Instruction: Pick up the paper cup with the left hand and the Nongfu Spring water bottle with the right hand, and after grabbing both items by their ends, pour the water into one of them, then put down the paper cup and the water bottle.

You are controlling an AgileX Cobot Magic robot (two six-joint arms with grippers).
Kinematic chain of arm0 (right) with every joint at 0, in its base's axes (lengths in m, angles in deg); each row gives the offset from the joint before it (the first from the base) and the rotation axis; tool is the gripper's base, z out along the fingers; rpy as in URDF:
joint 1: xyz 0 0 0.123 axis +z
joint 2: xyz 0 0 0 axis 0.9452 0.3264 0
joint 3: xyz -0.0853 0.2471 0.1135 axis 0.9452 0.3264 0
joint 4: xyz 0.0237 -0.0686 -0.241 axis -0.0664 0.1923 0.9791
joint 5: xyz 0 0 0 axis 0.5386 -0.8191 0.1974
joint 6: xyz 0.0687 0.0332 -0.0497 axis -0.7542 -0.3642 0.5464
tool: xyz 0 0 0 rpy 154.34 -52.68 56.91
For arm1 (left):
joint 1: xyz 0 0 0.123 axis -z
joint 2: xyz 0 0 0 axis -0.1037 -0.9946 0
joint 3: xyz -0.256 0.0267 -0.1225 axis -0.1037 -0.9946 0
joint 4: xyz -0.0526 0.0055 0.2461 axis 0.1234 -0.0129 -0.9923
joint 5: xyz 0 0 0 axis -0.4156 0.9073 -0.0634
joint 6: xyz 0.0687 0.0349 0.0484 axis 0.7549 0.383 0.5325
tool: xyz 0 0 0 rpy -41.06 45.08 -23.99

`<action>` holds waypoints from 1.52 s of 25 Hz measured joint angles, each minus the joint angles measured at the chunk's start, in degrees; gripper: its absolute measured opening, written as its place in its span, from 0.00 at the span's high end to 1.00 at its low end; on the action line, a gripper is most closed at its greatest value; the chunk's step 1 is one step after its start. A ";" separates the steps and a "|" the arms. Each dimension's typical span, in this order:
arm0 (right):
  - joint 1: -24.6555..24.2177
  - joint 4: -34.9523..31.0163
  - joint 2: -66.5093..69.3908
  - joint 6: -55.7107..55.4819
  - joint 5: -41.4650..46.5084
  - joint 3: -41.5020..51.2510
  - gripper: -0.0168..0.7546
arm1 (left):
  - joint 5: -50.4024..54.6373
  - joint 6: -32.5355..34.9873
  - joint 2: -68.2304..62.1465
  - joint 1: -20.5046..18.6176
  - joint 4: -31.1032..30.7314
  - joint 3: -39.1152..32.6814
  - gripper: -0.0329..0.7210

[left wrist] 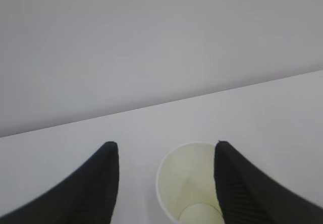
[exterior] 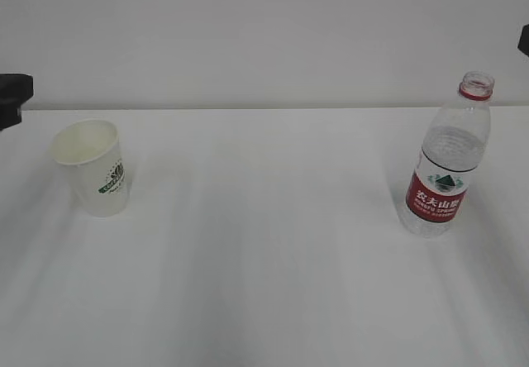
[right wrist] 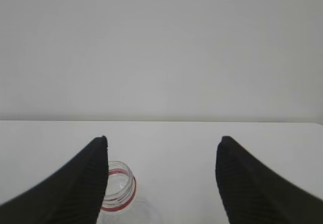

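Observation:
The white paper cup with a green logo stands upright on the left of the white table. The uncapped Nongfu Spring water bottle, clear with a red label, stands at the right, holding clear water. In the left wrist view the cup's empty mouth lies below and between the jaws, nearer the right finger; my left gripper is open and holds nothing. In the right wrist view the bottle's red-ringed neck sits beside the left finger; my right gripper is open. Only black corners of the arms show in the exterior view.
A plain pale wall rises behind the table's far edge. White tabletop stretches between the cup and the bottle.

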 joint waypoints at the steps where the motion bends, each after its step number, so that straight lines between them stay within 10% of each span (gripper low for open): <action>1: 0.00 0.00 0.00 0.00 -0.11 0.00 0.33 | -1.14 0.00 -0.39 0.00 0.00 -0.40 0.37; 38: 0.00 16.96 0.00 -17.46 -24.67 22.76 0.33 | -28.34 -7.88 -12.94 0.00 -2.28 -13.99 0.41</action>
